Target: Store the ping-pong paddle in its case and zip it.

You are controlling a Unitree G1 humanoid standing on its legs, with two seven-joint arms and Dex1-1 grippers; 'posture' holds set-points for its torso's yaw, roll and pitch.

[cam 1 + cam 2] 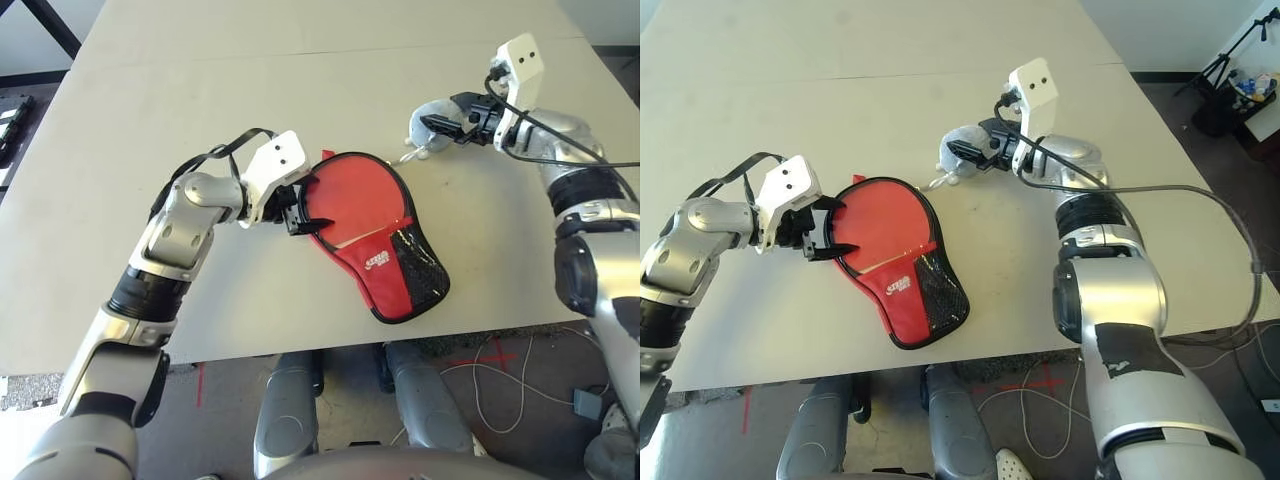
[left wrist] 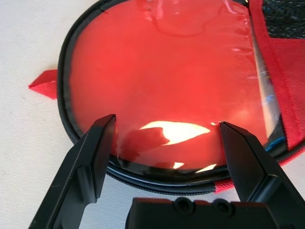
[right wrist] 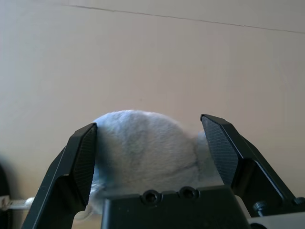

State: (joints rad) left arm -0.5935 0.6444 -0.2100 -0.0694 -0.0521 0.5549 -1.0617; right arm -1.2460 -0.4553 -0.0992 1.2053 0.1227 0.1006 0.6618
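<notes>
Left claw (image 1: 297,213) sits with its two black fingers spread wide, released, at the rounded end of the case (image 1: 375,235), its tips right at the black zipper edge. From the left wrist view the fingers (image 2: 90,162) straddle that edge with the glossy red round surface (image 2: 167,81) lying between and beyond them; it is not clear whether the fingers touch the fabric. A small red tab (image 2: 44,84) sticks out from the case's rim on one side.

Right claw (image 1: 968,152) is lifted above the bench (image 1: 200,90), pointing roughly level toward the robot's left, with its fingers parted around a soft white-grey pouch (image 1: 428,125). In the right wrist view the pouch (image 3: 143,152) bulges between the two finger pads (image 3: 86,162) and seems to press against the near one, but the claw is still open and not holding it. A thin cord (image 1: 937,181) runs from the pouch to the edge of the case.

The case lies flat near the middle of the bench, round end toward the left claw and narrow end toward the front edge, with its black mesh pocket (image 1: 420,265) and white logo (image 1: 377,262) facing up. The ping-pong paddle (image 1: 355,195) shows as the red round face inside the case's open round part; its handle is hidden.
</notes>
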